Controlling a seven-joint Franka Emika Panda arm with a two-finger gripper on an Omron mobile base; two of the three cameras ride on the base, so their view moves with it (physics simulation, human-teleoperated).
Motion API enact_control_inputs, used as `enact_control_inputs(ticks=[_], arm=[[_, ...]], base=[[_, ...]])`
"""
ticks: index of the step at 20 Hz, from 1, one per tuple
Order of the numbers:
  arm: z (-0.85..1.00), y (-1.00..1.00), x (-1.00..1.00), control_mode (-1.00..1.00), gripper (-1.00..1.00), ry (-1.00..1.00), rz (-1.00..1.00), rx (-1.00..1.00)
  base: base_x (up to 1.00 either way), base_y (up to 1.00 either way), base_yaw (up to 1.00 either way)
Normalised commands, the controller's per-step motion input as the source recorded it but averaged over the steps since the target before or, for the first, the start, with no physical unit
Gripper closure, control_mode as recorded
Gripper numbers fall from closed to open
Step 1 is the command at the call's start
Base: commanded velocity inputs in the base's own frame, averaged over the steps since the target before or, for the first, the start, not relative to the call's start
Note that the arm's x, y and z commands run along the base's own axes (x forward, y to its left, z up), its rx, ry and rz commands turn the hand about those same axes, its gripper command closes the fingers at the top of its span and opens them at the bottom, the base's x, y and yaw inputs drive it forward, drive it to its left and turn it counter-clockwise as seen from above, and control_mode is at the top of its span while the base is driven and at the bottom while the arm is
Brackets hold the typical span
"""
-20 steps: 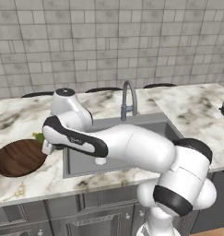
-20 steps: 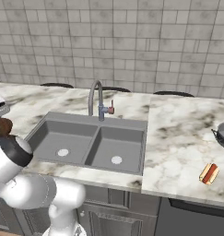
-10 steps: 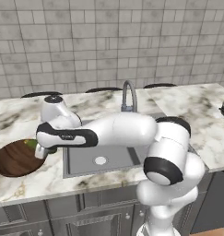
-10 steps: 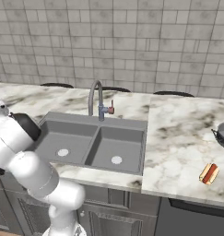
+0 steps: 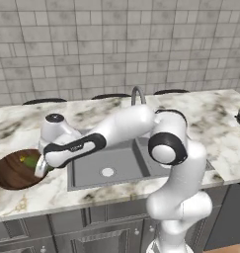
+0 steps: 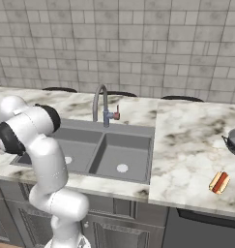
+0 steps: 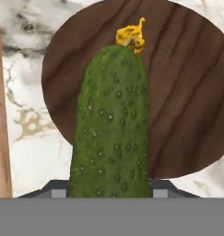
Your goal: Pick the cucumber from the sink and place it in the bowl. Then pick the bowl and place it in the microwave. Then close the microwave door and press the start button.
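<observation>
My gripper [image 7: 109, 190] is shut on the cucumber [image 7: 111, 129], a bumpy dark green one with a yellow dried flower at its tip. The cucumber points sideways over the dark brown wooden bowl [image 7: 187, 92]. In the left base view the gripper [image 5: 40, 166] hangs just above the bowl [image 5: 13, 173] at its right rim, and the cucumber [image 5: 28, 160] shows as a green patch inside the rim. The bowl stands on the marble counter left of the grey sink [image 5: 116, 163]. Whether the cucumber touches the bowl's bottom I cannot tell.
The arm stretches low across the sink's left basin [image 6: 75, 145] toward the bowl. A curved faucet [image 6: 102, 104] stands behind the sink. On the right counter lie a hot dog [image 6: 219, 181] and a dark pan [image 6: 233, 140]. A brown wooden strip [image 7: 0, 92] borders the counter beside the bowl.
The arm has stretched further left and lower, carrying the cucumber from the bowl's right rim to over its inside. The elbow has swung forward. The jaws kept their grip.
</observation>
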Motion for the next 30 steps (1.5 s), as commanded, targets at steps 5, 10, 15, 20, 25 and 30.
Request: enact_control_inputs(ticks=[5,10,15,20,25,30], arm=[[-0.08,0.4,0.31,-1.0,1.0,0.0,0.02,-0.02],[-0.05,0.4,0.21,-1.0,1.0,0.02,0.01,-0.02],[-0.31,0.25,0.2,-1.0,1.0,0.06,0.02,-0.01],[-0.15,0.02,0.28,-1.0,-1.0,0.03,0.01,0.0],[-0.06,0.0,0.2,-1.0,-1.0,0.01,0.01,0.0],[0.16,-0.09,-0.12,-1.0,-1.0,0.0,-0.01,0.01]], base=[[0.0,0.0,0.0],[0.0,0.0,0.0],[0.0,0.0,0.0],[0.0,0.0,0.0],[0.0,0.0,0.0],[0.0,0.0,0.0]])
